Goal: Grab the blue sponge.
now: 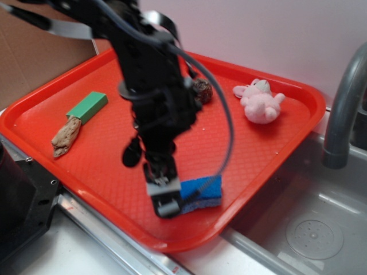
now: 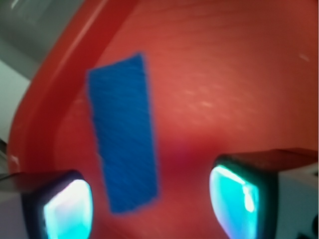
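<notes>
Exterior: black robot gripper [image 1: 163,201] low over the red plastic tray [image 1: 258,154], at the bright blue rectangular sponge [image 1: 202,189] near the tray's front rim
Wrist: jaws spread wide, unclenched; sponge [image 2: 124,139] flat on tray [image 2: 224,74] between glowing fingertips [image 2: 67,209], nearer the left one

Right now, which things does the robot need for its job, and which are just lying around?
For the job:
blue sponge
gripper, open, with the sponge's near end between its fingers
tray, which holds the sponge

Just lying around:
pink plush toy
green block
brown lump beside the block
dark round thing
faucet
sink
</notes>
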You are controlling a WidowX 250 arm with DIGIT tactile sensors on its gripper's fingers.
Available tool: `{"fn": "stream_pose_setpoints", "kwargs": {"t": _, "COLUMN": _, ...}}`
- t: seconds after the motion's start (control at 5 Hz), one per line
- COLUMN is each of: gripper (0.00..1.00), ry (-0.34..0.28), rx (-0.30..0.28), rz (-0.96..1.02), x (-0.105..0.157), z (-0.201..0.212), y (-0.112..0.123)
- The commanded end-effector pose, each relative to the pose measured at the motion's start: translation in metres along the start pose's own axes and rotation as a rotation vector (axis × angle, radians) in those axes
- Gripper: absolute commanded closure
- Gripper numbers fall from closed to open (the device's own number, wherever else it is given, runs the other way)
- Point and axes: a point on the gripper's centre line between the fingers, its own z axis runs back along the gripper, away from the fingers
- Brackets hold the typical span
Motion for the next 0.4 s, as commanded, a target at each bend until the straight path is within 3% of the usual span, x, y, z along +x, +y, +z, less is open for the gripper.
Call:
{"fn": "stream_pose_setpoints", "kwargs": {"t": 0.0, "gripper": 0.0, "ry": 0.097, "rx": 0.018, "rz": -0.057, "x": -0.0155, "z": -0.0236, "y": -0.0354}}
{"fn": "stream_pose_setpoints", "kwargs": {"t": 0.2, "gripper": 0.17, "ry": 0.118, "rx": 0.034, "rz": -0.02, "x": -0.0255, "z": -0.0282, "y": -0.0372}}
